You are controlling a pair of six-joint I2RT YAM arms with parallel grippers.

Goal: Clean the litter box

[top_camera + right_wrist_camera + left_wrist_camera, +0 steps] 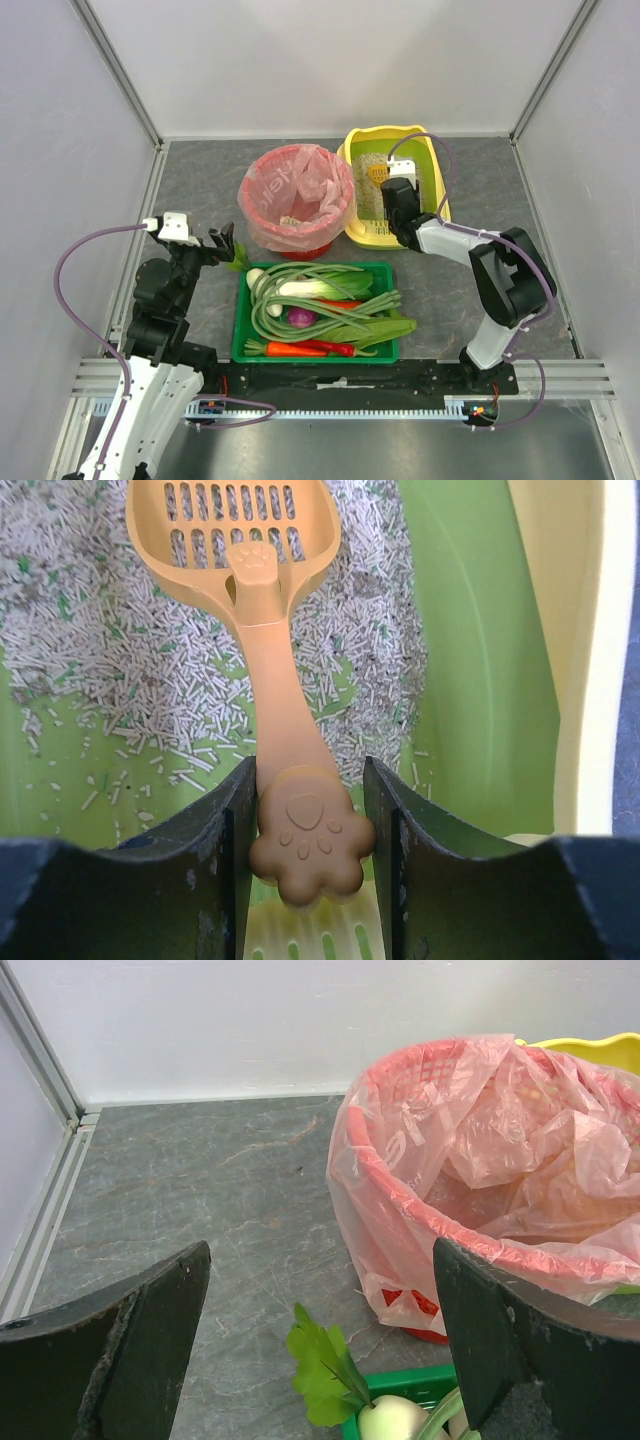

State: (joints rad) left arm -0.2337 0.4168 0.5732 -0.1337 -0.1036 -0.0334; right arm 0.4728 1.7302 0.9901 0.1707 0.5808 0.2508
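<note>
The yellow litter box (430, 160) stands at the back right, with a green lining (480, 660) and grey-beige litter (90, 630) inside. My right gripper (308, 830) is over the box's near end, shut on the paw-shaped handle end of an orange slotted scoop (245, 540). The scoop head lies over the litter and shows in the top view as the scoop (377, 174). My left gripper (218, 246) hangs open with nothing between its fingers, at the left, near the red bin and the vegetable tray's corner.
A red bin with a pink bag (296, 198) stands left of the litter box. A green tray of vegetables (318, 310) sits in front, and a radish with a leaf (330, 1370) at its corner lies below my left gripper. Walls close in on three sides.
</note>
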